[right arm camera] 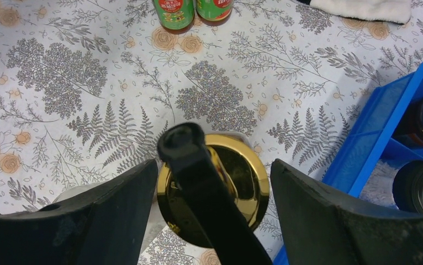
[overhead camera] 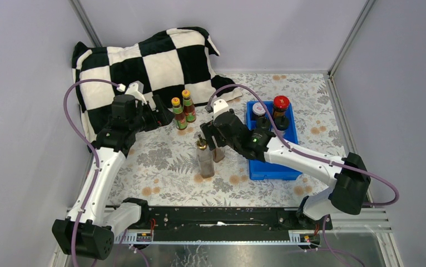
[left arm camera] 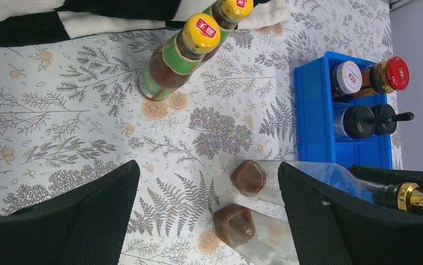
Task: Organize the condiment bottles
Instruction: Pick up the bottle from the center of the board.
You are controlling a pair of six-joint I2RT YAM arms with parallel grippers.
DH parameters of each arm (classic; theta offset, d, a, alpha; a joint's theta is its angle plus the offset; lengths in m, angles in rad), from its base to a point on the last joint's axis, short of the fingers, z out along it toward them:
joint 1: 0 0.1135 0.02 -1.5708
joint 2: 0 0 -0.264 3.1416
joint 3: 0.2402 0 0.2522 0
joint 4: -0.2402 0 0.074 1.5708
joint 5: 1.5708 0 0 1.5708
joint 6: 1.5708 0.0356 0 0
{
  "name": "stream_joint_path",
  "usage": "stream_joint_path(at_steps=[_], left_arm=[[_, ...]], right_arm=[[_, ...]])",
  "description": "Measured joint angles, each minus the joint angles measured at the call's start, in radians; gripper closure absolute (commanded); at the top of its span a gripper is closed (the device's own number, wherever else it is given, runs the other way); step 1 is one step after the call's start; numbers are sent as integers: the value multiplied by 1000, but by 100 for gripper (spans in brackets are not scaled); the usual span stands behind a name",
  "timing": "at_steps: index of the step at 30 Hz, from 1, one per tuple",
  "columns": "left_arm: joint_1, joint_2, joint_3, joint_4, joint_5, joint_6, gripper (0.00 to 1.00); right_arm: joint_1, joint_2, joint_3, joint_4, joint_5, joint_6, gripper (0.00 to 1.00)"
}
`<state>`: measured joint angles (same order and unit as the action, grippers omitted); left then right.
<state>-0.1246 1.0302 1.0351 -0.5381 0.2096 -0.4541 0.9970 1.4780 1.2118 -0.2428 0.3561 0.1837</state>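
Note:
Two orange-capped dark sauce bottles stand by the pillow and also show in the left wrist view. My left gripper is open and empty just left of them. Two tall clear gold-spouted bottles stand mid-table. My right gripper is open, and its fingers straddle the gold cap of one with thin gaps. The blue tray holds the white-lidded jar, the red-lidded jar and two black-capped shakers.
A black-and-white checkered pillow lies at the back left. Grey walls close in the back and both sides. The floral tablecloth covers the table. The near half of the tray holds nothing.

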Motion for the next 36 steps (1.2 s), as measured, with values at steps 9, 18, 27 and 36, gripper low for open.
stream_joint_path(at_steps=[9, 18, 27, 36], left_arm=[[0, 0, 0, 0, 0, 0, 1], [0, 0, 0, 0, 0, 0, 1], [0, 0, 0, 0, 0, 0, 1], [0, 0, 0, 0, 0, 0, 1]], right_arm=[[0, 12, -11, 13, 2, 5, 33], [-20, 11, -35, 58, 1, 18, 40], [-55, 11, -50, 96, 3, 23, 46], [-55, 11, -50, 90, 27, -6, 46]])
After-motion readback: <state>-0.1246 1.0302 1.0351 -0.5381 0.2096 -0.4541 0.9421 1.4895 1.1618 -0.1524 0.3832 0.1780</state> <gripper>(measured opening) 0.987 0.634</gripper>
